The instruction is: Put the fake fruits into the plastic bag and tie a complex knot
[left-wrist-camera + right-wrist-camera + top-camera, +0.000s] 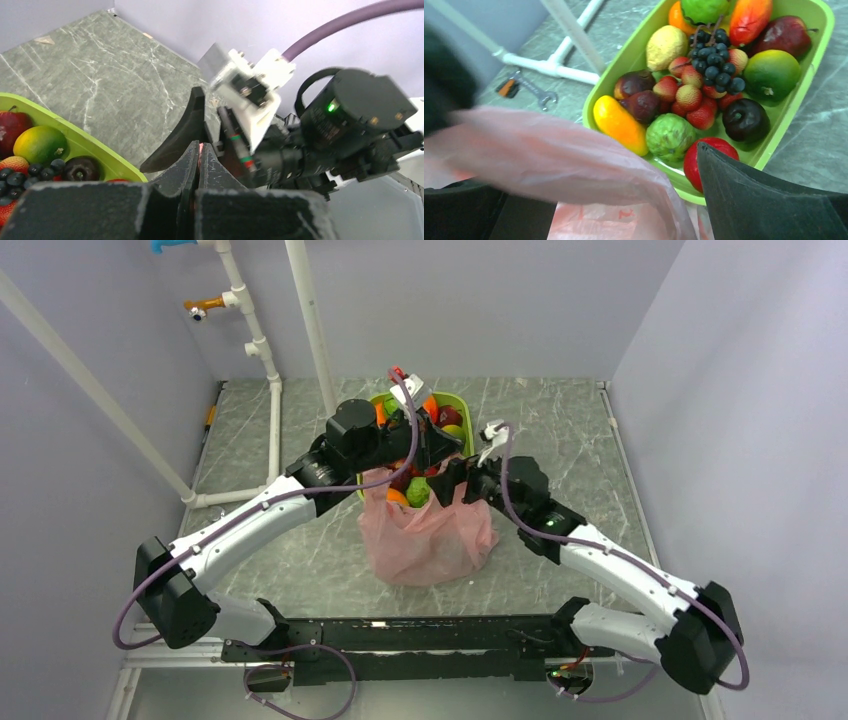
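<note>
The pink plastic bag [425,535] stands at the table's middle with its mouth open, an orange fruit [397,497] and a green fruit [418,492] showing in the tray behind it. My left gripper [437,453] hovers over the mouth, shut [201,146] on a thin sliver of pink bag plastic. My right gripper [464,477] is open just beside it; in the right wrist view a stretched band of the bag [574,155] runs across the gap between its fingers [764,200]. More fake fruits [704,65] fill the lime-green tray [624,55]. No knot is in view.
The green tray [457,403] sits right behind the bag, touching it. White pipes [270,390] run along the back left, and a small wrench [531,90] lies by them. The two wrists are crowded close together over the bag.
</note>
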